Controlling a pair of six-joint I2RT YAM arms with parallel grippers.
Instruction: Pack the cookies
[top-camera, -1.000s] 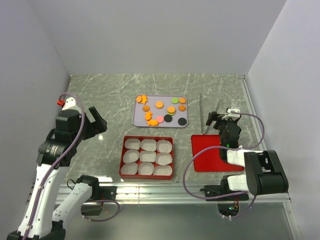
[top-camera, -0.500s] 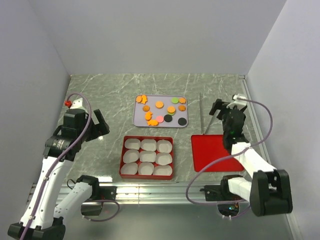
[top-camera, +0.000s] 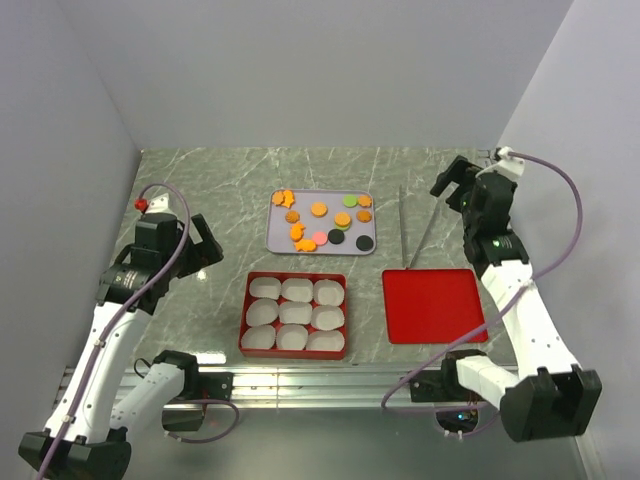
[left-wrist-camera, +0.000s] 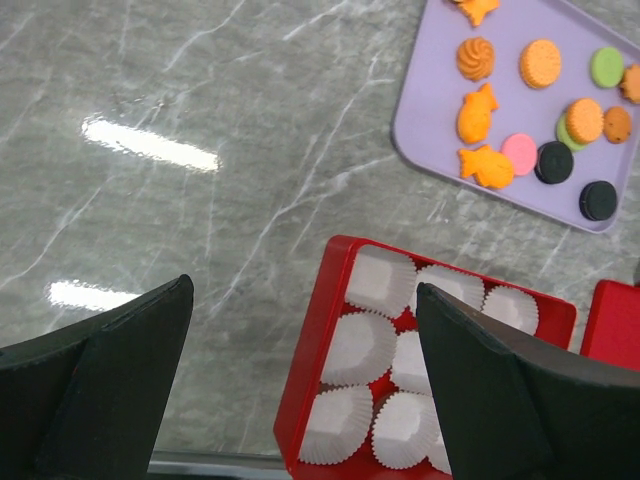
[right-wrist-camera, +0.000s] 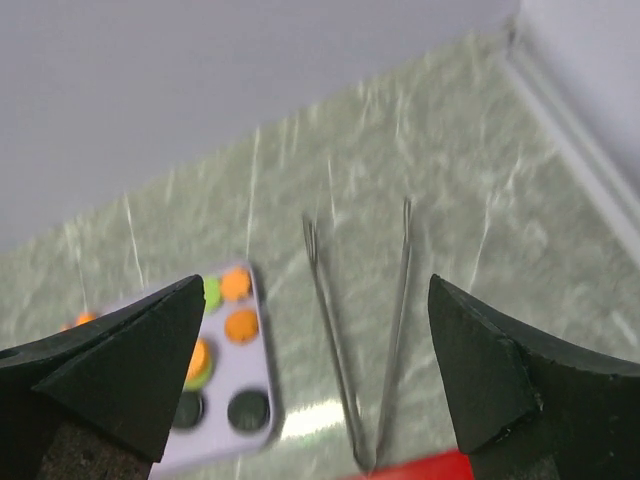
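One rounded lilac plastic tray (left-wrist-camera: 430, 110) is lying towards the far middle of the grey marble-look table (left-wrist-camera: 200, 100), and all the small flat cookies (left-wrist-camera: 519, 153) are sitting on it. Two are black discs, one is pink, two are green, and the rest are orange, some round and some fish-shaped; at least thirteen are showing. One square red box (top-camera: 296, 276) is sitting nearer the arms, holding nine white fluted paper cups (top-camera: 296, 313) in three rows of three. One flat red square lid (top-camera: 433, 305) and one pair of thin metal tongs (top-camera: 406, 258) are lying to the right.

The left gripper (top-camera: 200, 245) is hanging wide open, empty, left of the box, with the cookies ahead and to its right. The right gripper (top-camera: 447, 182) is also gaping wide and empty above the far ends of the tongs, with the cookies well apart to its left.
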